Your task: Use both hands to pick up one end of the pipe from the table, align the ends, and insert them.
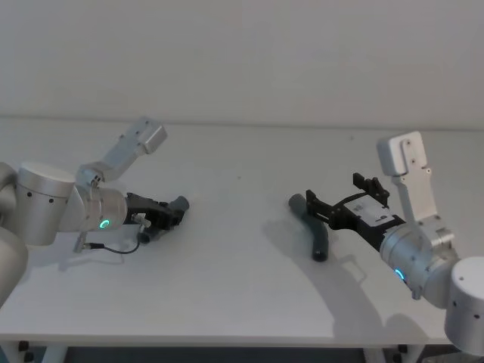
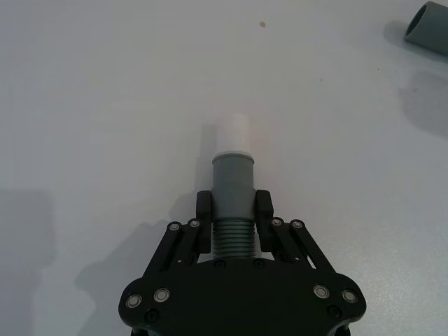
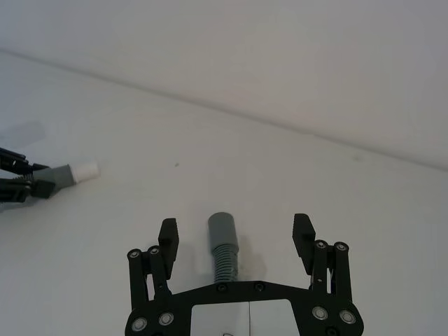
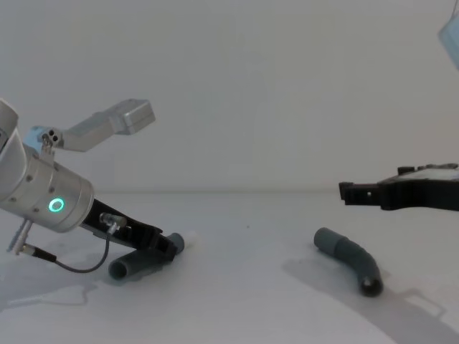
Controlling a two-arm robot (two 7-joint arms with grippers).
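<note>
One dark grey pipe piece (image 2: 233, 178) with a white tip (image 2: 233, 136) sits between the fingers of my left gripper (image 2: 233, 210), which is shut on its collar low over the white table (image 1: 227, 287). In the head view that gripper (image 1: 171, 214) is at the left. The other curved grey piece (image 1: 316, 231) lies on the table at the right. My right gripper (image 3: 236, 236) hangs open above it, a finger on each side of its collared end (image 3: 223, 227) and apart from it. From the chest, this gripper (image 4: 349, 192) is clearly higher than the piece (image 4: 351, 255).
A thin black cable (image 1: 113, 247) loops from the left wrist to the gripper. The white wall (image 1: 242, 53) rises behind the table's far edge. Bare table lies between the two pieces.
</note>
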